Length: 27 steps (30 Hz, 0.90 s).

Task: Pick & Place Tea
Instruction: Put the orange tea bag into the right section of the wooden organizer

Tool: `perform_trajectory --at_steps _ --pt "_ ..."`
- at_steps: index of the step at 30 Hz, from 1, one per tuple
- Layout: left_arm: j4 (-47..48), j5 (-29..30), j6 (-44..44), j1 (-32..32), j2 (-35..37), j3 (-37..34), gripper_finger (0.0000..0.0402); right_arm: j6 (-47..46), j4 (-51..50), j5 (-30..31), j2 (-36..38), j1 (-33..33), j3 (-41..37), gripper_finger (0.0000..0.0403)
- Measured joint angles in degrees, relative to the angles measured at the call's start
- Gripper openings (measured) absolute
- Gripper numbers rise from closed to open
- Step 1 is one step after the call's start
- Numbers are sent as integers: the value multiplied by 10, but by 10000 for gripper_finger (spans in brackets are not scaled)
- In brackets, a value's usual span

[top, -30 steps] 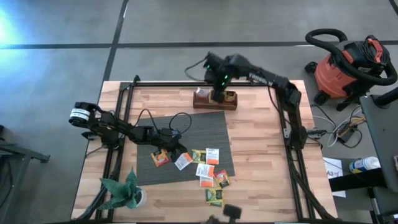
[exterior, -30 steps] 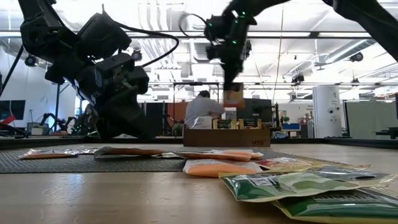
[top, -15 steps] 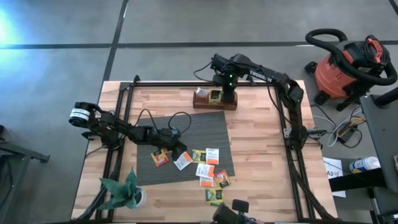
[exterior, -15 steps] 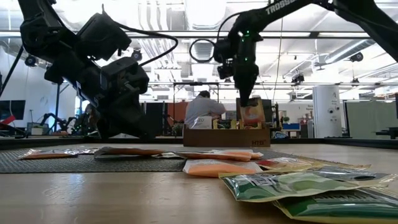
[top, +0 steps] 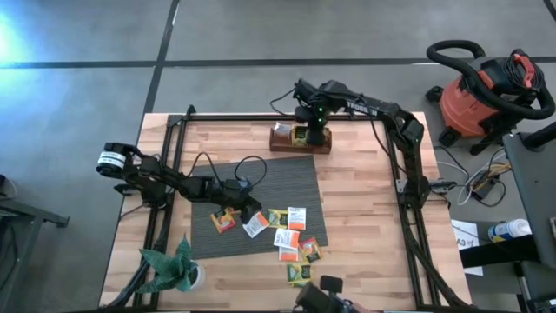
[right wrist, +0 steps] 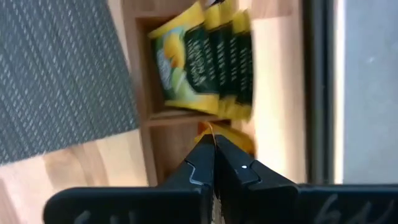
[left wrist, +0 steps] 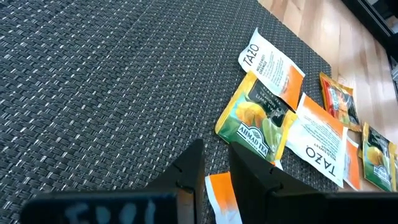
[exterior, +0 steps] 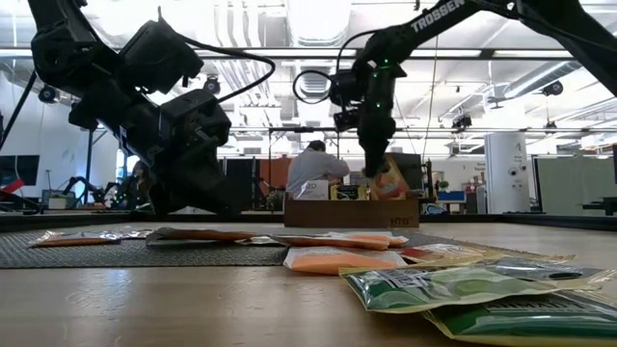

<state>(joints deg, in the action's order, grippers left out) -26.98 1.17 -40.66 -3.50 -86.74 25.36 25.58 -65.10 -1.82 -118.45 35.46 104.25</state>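
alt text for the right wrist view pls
The right gripper is shut on an orange-yellow tea packet over an open compartment of the wooden box; the next compartment holds upright green-and-yellow packets, beside the grey mat.

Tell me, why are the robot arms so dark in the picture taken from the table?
Low view: bright ceiling lights shine behind the arms, so the left gripper and right gripper look like silhouettes. The nearest green packet looks soft. Right wrist view: the yellow-green packets are smeared.

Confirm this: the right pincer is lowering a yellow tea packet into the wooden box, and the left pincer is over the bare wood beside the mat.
Wrong on the left pincer: the high view shows it over the grey mat, not bare wood. The right pincer does hold a yellow tea packet at the wooden box.
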Motion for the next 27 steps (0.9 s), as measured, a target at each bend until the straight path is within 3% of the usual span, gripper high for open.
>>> perform_trajectory --at_steps 8,14,24,27 --pt "0 0 -5 0 0 0 69 -24 20 -70 1 15 8 8" --pt "0 0 -14 0 0 0 69 -27 45 -72 19 22 -16 8" --pt "0 5 -23 1 0 -2 69 -24 135 -74 118 41 -125 8" --pt "0 5 -23 1 0 -2 69 -28 156 -103 123 46 -157 8"
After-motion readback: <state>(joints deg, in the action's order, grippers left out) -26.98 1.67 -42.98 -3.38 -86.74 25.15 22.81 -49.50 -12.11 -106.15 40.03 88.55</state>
